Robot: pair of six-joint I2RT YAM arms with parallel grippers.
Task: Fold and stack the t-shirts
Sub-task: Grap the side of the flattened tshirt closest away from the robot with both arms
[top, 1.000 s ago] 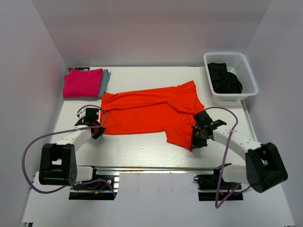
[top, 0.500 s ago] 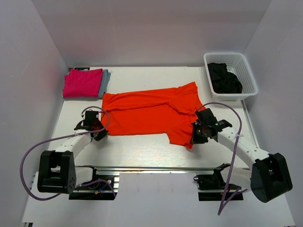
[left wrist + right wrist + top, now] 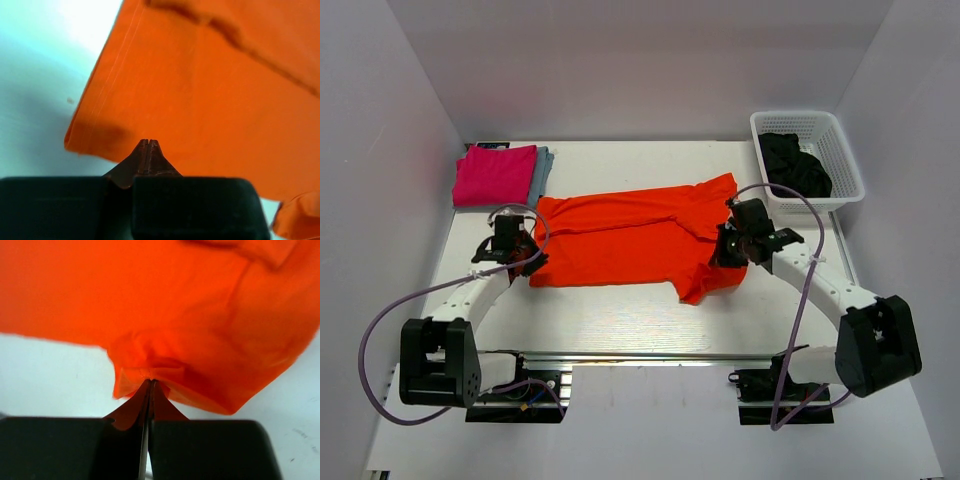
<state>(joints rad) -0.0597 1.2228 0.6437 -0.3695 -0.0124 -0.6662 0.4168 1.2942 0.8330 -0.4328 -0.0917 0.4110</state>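
The orange t-shirt (image 3: pixel 620 240) lies spread across the middle of the table. My left gripper (image 3: pixel 524 264) is at its near left corner. In the left wrist view the jaws (image 3: pixel 149 142) are pressed together above the orange cloth (image 3: pixel 215 90) just inside the hem. My right gripper (image 3: pixel 721 254) is shut on a bunched fold of the shirt's right side, seen in the right wrist view (image 3: pixel 151 381), with the cloth (image 3: pixel 175 305) hanging raised over the table. A folded magenta-pink t-shirt (image 3: pixel 495 176) lies on a blue-grey one (image 3: pixel 543 170) at the back left.
A white lattice basket (image 3: pixel 847 165) at the back right holds dark black t-shirts (image 3: pixel 793 165). White walls close in the table on the left, right and back. The arm bases and purple cables sit at the near edge.
My right gripper has moved up and to the left, drawing the shirt's near right part in over the body. My left gripper has moved a little away from the near edge along the left hem.
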